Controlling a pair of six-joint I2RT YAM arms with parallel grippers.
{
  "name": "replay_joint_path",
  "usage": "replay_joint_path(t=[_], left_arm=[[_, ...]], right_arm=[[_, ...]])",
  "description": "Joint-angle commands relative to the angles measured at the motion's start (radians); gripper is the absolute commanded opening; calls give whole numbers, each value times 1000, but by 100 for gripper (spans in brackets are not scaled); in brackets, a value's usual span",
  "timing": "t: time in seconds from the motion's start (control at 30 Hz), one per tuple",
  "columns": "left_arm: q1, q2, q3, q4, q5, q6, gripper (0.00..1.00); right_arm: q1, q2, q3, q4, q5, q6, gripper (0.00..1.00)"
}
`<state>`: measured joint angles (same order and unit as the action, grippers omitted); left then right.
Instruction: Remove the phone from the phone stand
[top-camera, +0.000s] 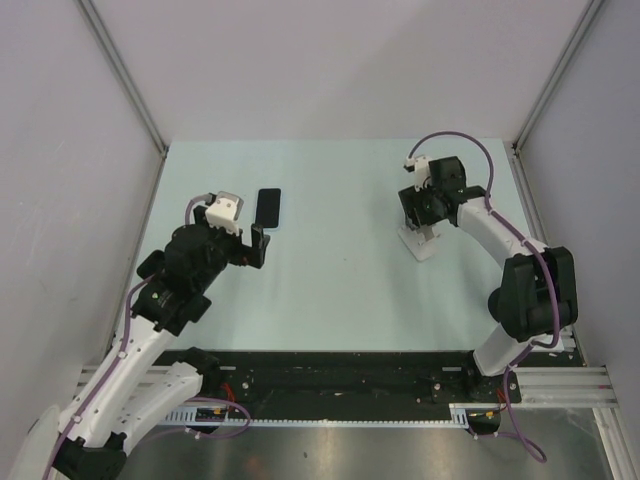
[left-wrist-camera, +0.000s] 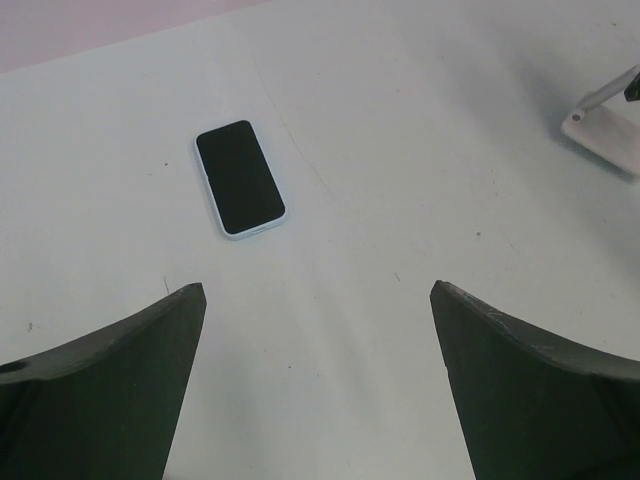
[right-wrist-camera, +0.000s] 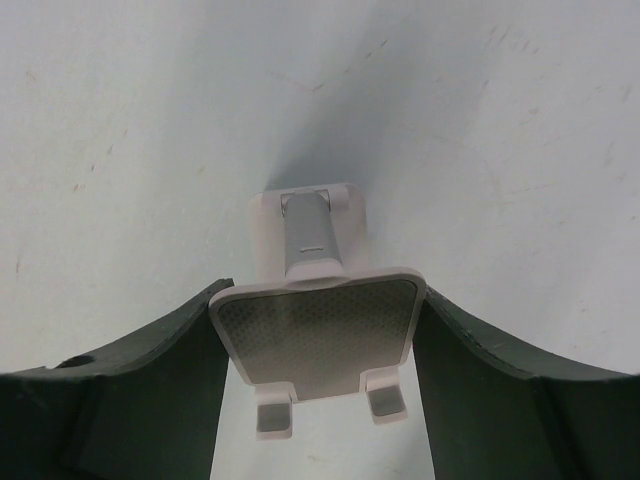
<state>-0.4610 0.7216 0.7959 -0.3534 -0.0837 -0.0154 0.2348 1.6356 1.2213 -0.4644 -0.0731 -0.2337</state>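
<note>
Nearest to us on the left of the bench (top-camera: 340, 300), the left tool (left-wrist-camera: 318, 292) hangs well above the surface with its fingers spread wide and nothing between them. On the right, a little farther out, the right tool (right-wrist-camera: 322, 292) is clenched around the phone stand (right-wrist-camera: 318, 340), one finger against each side edge of its tilted plate. The plate's face and its two small lips are bare, so the stand carries nothing. Farthest on the left, just beyond the left tool, the phone (left-wrist-camera: 240, 178) lies flat on the bench, screen up, well apart from the stand and touched by neither tool. We judge the main work done: the phone is off the stand and set down. What seems left is for the right tool to move the stand and let go of it and for both arms to draw away.
</note>
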Motion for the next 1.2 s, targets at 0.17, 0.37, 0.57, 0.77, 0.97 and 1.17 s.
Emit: replay_joint_path(t=[0.17,0.37,0.57,0.77,0.97,1.17], left_arm=[[-7,19,-7,31,-30,46,100],[-7,39,-11,33,-47,51,100],[-8,55,-12,31,-47,54,100],[-7,65,-12,31,-50,55,100],[-8,65,-14,31,-56,54,100],[-8,61,-14,31,-59,52,100]], right_arm=[[-136,70,207,75,21,-70,32],[-256,170,355,38,39,-104,32],[-333,289,495,-19,55,-130,32],[-385,369,561,-30,23,-109,33],[-425,400,534,20,25,-6,33],[-436,408,514,40,67,60,33]])
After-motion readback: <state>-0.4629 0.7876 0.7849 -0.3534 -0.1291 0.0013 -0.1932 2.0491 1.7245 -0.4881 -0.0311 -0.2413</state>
